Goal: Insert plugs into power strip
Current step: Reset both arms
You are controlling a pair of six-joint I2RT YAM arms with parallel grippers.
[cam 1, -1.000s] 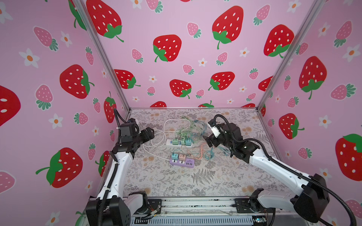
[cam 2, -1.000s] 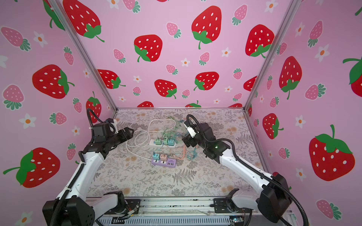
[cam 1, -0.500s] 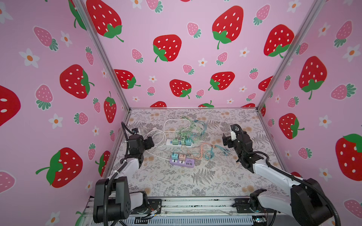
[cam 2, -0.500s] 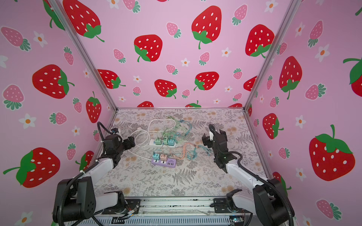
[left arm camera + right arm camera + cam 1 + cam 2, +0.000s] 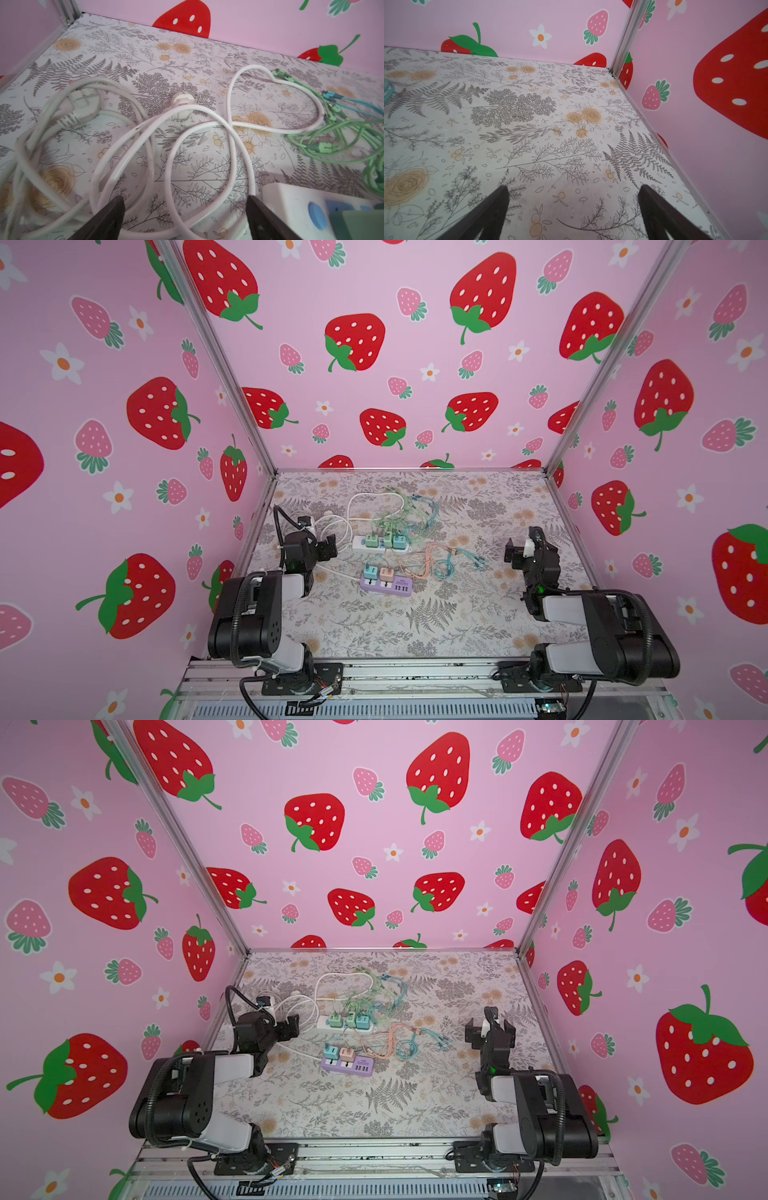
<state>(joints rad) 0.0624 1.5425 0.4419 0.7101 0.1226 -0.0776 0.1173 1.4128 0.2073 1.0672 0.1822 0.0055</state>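
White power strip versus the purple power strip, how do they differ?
The white power strip holds three plugs; the purple power strip holds two. The white one lies farther back, the purple one nearer the front. The purple one, not the white, shows small end ports. Both lie flat.

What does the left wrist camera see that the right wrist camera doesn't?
Only the left wrist view: looped white cords, green cables and one end of the white power strip. Only the right wrist view: a white flower print and mostly bare floral table. Both: strawberry walls, a metal corner post, some teal cable, and dark jaws spread open.
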